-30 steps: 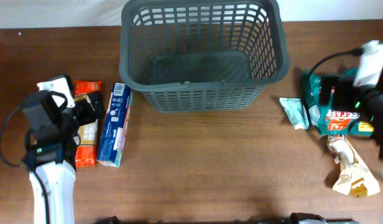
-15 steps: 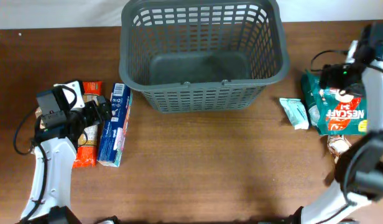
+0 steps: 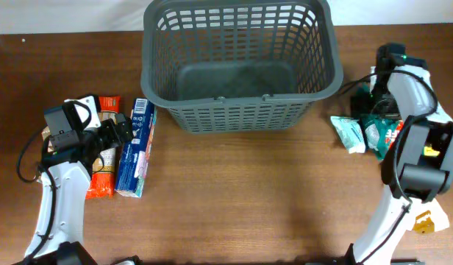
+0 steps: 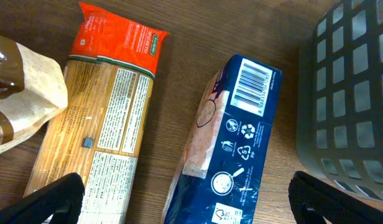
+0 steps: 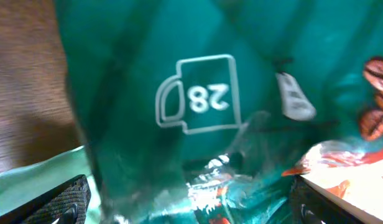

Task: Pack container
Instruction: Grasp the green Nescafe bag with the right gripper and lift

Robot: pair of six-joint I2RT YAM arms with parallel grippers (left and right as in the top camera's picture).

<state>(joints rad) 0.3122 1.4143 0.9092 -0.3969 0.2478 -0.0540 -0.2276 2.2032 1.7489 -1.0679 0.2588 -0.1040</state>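
Note:
The dark grey slotted container (image 3: 241,112) stands at the back middle, with nothing in it; its wall shows in the left wrist view (image 4: 356,93). My left gripper (image 3: 120,129) is open, low over a blue packet (image 3: 136,151), its fingers (image 4: 191,208) on either side of the packet (image 4: 235,143). My right gripper (image 3: 372,103) is open, its fingers (image 5: 191,208) straddling a green coffee bag (image 5: 198,93) (image 3: 381,134), which lies right of the container.
An orange-topped pasta packet (image 3: 101,169) (image 4: 107,106) lies left of the blue packet, beside a brown paper bag (image 4: 20,93). A small light green packet (image 3: 349,134) lies left of the coffee bag. A beige packet (image 3: 425,221) lies front right.
My right arm has swung down and left, its gripper now down over the green coffee bag. My left gripper moved down to the blue packet's far end, then held still.

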